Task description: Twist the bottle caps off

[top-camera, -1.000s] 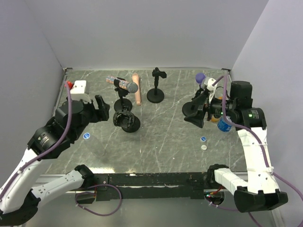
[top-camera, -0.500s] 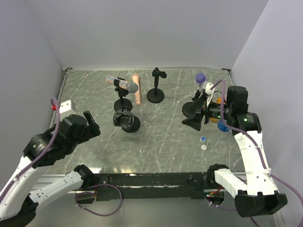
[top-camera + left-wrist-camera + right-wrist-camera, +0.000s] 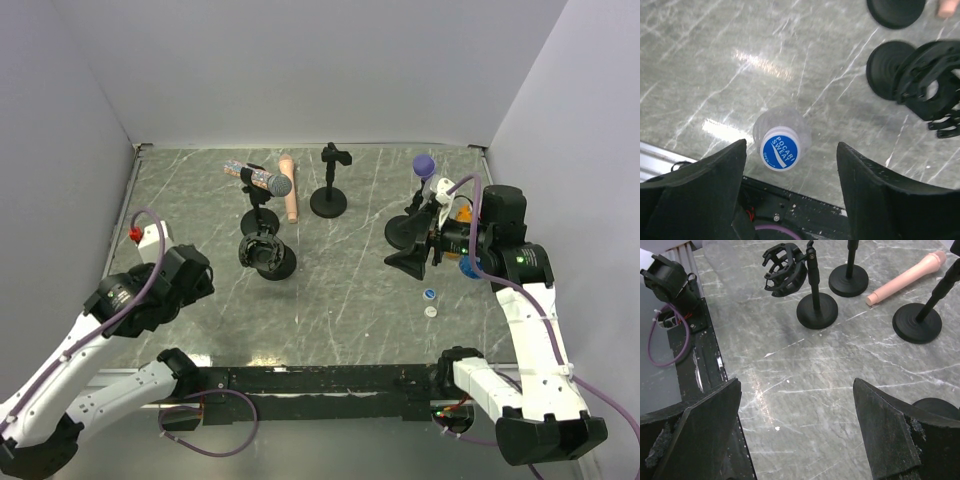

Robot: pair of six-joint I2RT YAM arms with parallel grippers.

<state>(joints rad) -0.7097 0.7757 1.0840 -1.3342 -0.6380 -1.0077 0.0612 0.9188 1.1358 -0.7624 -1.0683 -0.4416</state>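
Bright, even overhead light, white glare streaks on the table (image 3: 760,65), soft shadows, sharp focus.

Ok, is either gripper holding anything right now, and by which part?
Nothing is held. The left gripper is open over the blue cap of the clear bottle without touching it; the right gripper is open, only table between its jaws.

Clear bottle (image 3: 785,117) hidden beneath left arm (image 3: 120,300) overhead. Pink microphone (image 3: 949,7) cut by frame corner. Loose blue cap (image 3: 429,294) too small to read.
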